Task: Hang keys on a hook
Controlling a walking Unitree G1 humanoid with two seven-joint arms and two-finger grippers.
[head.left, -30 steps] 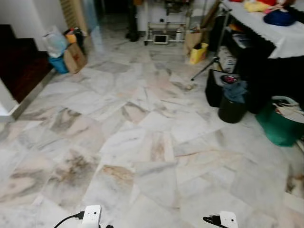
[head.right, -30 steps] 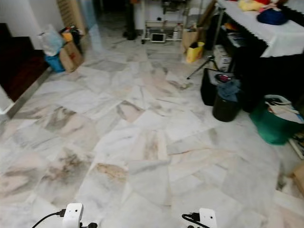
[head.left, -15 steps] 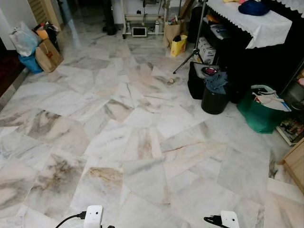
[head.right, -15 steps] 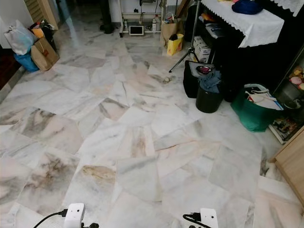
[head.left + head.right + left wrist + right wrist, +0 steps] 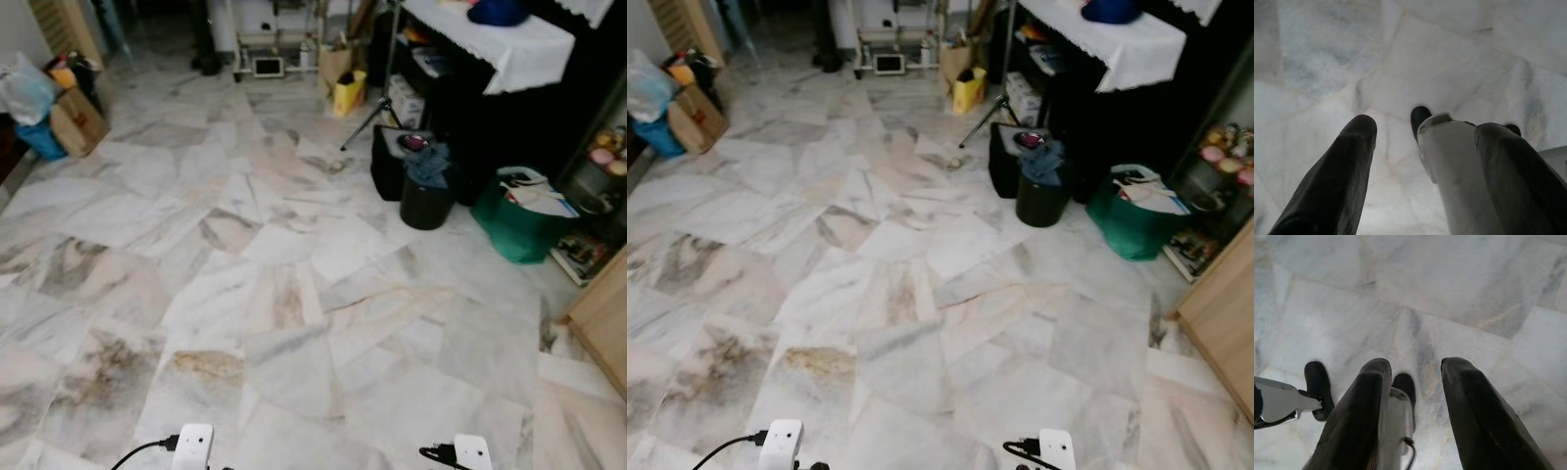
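Note:
No keys or hook can be made out in these frames. In the left wrist view my left gripper (image 5: 1427, 126) hangs over the marble floor (image 5: 294, 294), its two black fingers (image 5: 1342, 166) spread apart with nothing held. My right gripper (image 5: 1416, 364) hangs the same way, open, its fingers (image 5: 1469, 406) apart above the tiles. Behind the fingers in both wrist views are my own white leg (image 5: 1454, 181) and black feet. The white ends of both arms sit at the bottom edge of the eye views, left (image 5: 192, 446) and right (image 5: 471, 452).
A black bin (image 5: 426, 203) with cloth on it, a green bag (image 5: 519, 227) and a table with a white cloth (image 5: 505, 47) line the right side. A wooden cabinet (image 5: 602, 318) stands at the near right. Bags and a cardboard box (image 5: 71, 119) sit far left.
The whole view has swung to the right as I walk: the stairs at the left have slid out of sight and the wooden cabinet has come in at the right. Both arms hang unchanged.

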